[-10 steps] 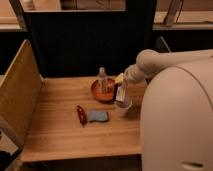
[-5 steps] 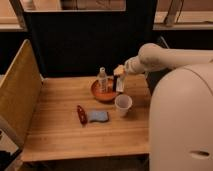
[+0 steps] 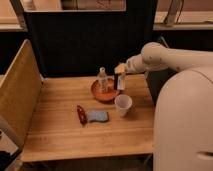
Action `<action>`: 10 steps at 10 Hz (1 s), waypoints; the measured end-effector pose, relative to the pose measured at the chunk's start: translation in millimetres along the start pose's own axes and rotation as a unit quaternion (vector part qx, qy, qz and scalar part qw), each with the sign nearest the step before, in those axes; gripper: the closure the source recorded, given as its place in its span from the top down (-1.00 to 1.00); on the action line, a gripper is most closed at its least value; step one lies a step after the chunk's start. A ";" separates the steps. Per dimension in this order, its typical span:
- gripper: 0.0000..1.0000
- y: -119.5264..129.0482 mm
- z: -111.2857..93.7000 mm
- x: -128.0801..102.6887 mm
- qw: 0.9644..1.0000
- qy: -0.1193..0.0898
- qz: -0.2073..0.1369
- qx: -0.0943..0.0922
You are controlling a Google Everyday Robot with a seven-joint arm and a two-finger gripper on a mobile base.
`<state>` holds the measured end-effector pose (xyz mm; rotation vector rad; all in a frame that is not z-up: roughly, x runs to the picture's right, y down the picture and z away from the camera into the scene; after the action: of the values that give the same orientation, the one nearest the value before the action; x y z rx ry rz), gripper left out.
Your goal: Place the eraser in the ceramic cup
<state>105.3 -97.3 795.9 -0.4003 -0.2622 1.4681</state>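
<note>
The eraser [image 3: 120, 83] is gripped upright by the gripper [image 3: 120, 74], which is clamped on its top end above the ceramic cup [image 3: 123, 105], clear of the rim. Just behind and left of the cup, an orange-red bowl [image 3: 99, 93] and a clear bottle [image 3: 102, 79] are seen. Left of the cup, a blue pad [image 3: 98, 116] and a red object [image 3: 81, 114] are laid on the wooden table [image 3: 55, 135].

Bulky, rounded off-white shell [image 3: 185, 125] filling the right side, smooth and matte, faintly shaded along a lower seam. Pale tube-like arm [image 3: 167, 57] of the same off-white, swollen into a bulbous joint, narrowing toward the wrist. Small gripper [image 3: 120, 74] at the arm's end, above the far side of the wooden table [image 3: 60, 130], yellowish-tan on top, darker beneath.
</note>
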 end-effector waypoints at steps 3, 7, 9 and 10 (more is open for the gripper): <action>-1.00 -16.1 -14.7 -0.1 0.999 0.004 -0.035 0.023; -1.00 -28.1 -25.7 17.5 0.998 0.022 -0.040 0.037; -1.00 -15.8 -22.0 27.8 0.998 0.035 -0.047 0.028; -1.00 -5.8 -16.9 34.3 0.998 0.043 -0.051 0.021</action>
<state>120.7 -65.2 780.6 -0.4094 -0.1790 1.3508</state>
